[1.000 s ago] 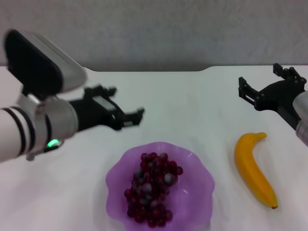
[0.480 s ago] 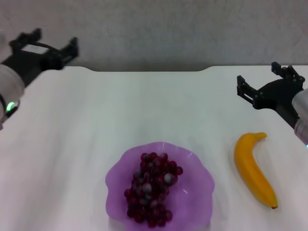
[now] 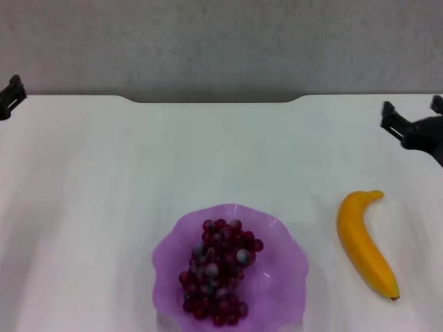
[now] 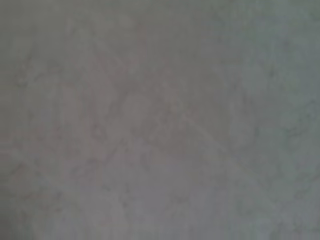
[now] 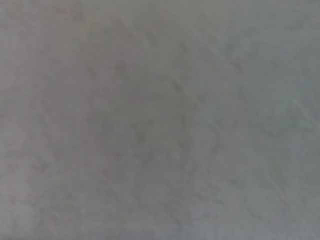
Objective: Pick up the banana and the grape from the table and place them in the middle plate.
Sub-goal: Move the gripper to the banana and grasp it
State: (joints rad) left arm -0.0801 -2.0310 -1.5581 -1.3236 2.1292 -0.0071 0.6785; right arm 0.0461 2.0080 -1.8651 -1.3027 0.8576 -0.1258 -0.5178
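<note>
The grape (image 3: 218, 271) is a dark red-purple bunch lying inside the middle plate (image 3: 285, 277), a translucent purple plate with a wavy rim at the near centre of the white table (image 3: 208, 152). To the plate's right, the yellow banana (image 3: 365, 243) lies on the table. Beyond the banana, at the right edge of the head view, my right gripper (image 3: 412, 112) is open and holds nothing. Only a dark sliver of my left gripper (image 3: 8, 98) shows at the far left edge, far from the plate. Both wrist views show only a blank grey surface.
A grey wall stands behind the table's far edge, which has a shallow notch (image 3: 214, 101) in its middle.
My left arm has swung away from above the plate to the far left edge, almost out of the head view. The right gripper has drawn back to the right. Grape and banana have not moved.
</note>
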